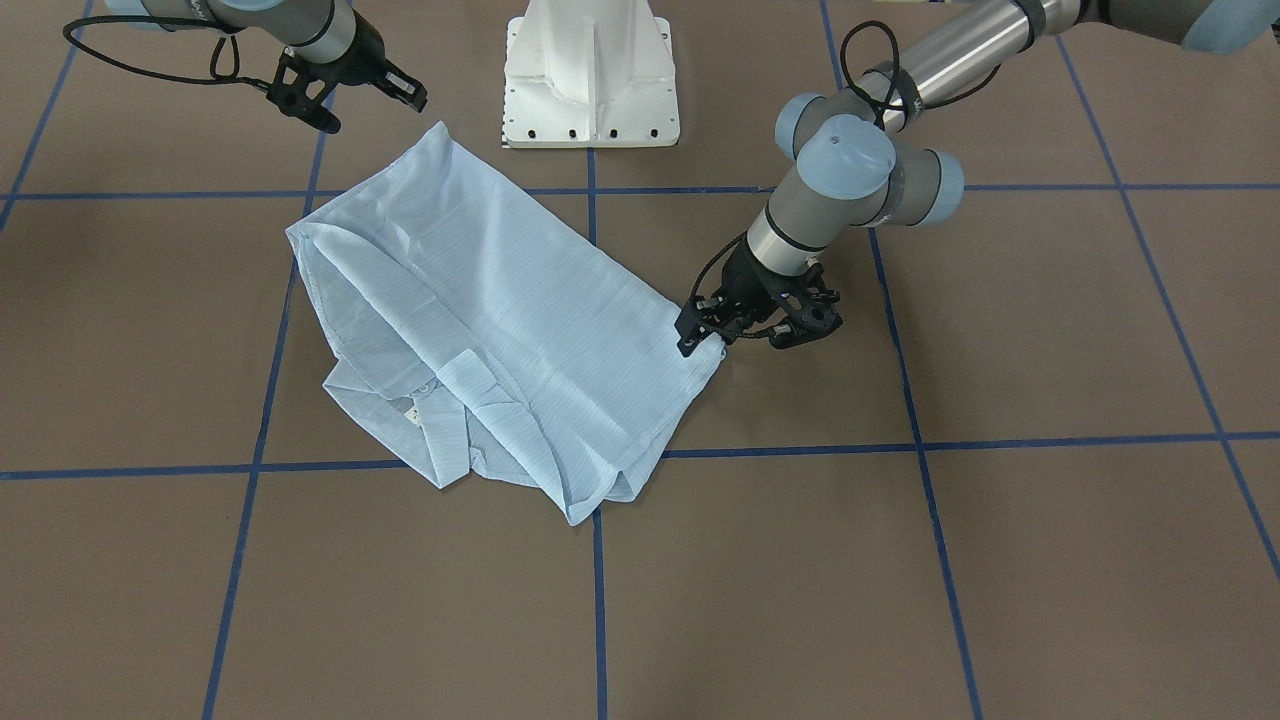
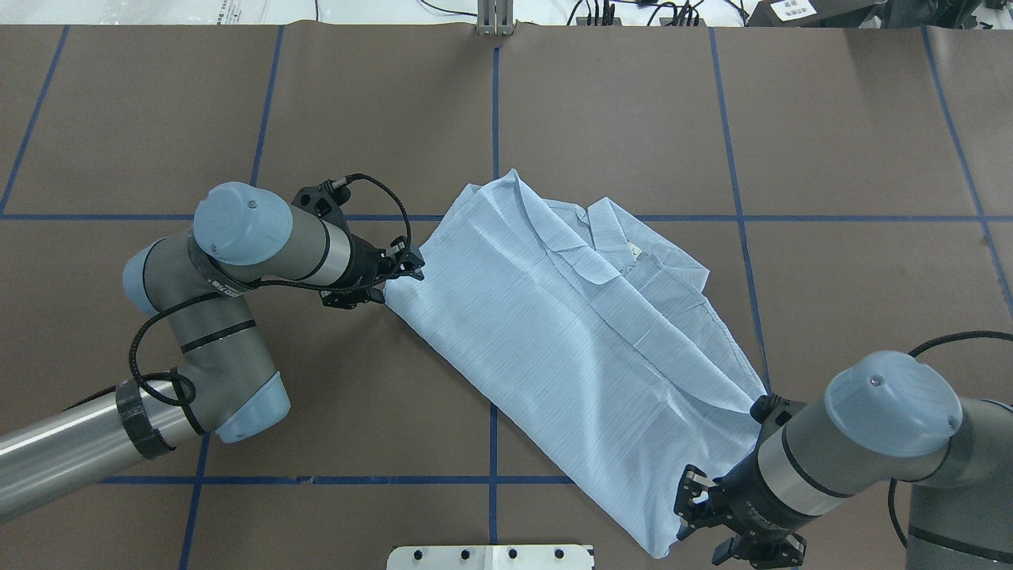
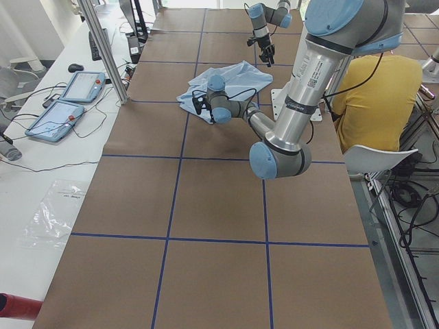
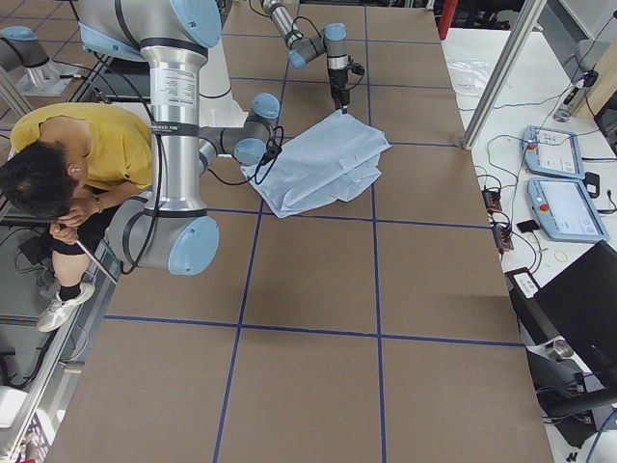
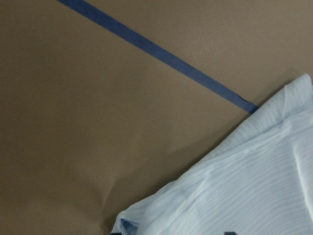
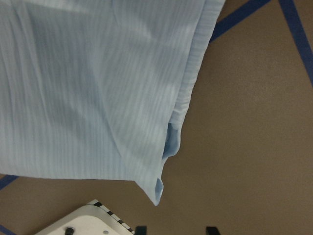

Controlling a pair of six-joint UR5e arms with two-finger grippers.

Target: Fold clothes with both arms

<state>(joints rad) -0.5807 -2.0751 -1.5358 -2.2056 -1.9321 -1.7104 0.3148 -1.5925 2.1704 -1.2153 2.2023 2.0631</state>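
Observation:
The pale blue striped shirt [image 1: 500, 320] [image 2: 570, 332] lies folded into a slanted rectangle mid-table, collar [image 2: 601, 237] on the far side from the robot. My left gripper [image 1: 735, 340] [image 2: 396, 283] sits low at the shirt's left corner. In the left wrist view the cloth [image 5: 244, 186] lies between two spread fingertips, so this gripper is open. My right gripper [image 1: 372, 108] [image 2: 700, 538] hovers open just off the shirt's corner nearest the base. The right wrist view shows that corner [image 6: 156, 198] just beyond the parted fingertips, untouched.
The white pedestal base [image 1: 590, 90] stands close to the shirt's near corner. A person in a yellow top [image 3: 374, 96] [image 4: 77, 145] sits behind the robot. Tablets [image 3: 68, 103] lie on the side bench. Blue tape lines [image 1: 598, 600] grid the brown table.

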